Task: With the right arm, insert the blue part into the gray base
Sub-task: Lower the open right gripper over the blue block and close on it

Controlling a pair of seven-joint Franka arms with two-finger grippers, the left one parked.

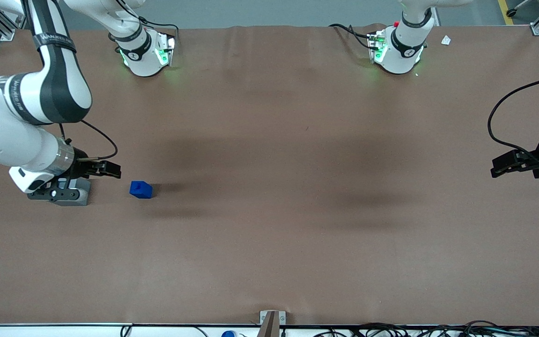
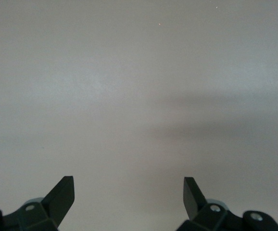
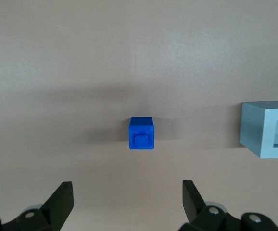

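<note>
Hovering well above the table's working-arm end, the gripper (image 1: 112,169) of the right arm (image 1: 26,103) points toward the blue part (image 1: 141,189). Its two black fingers (image 3: 62,199) are spread wide, nothing between them. Nothing held.

Blue part stands on the brown table (image 1: 269,210), well below the fingertips and slightly nearer the front camera than they are. Wrist view: blue part (image 3: 142,134) sits ahead of the gap between the fingers, roughly centred on it, square stub on its upper face showing.

Gray base (image 1: 74,195) rests on the table beside the blue part, apart from it. In the front view it sits under the arm's wrist, partly hidden. Wrist view: gray base (image 3: 269,129), cut off by the frame edge, recess partly visible.
</note>
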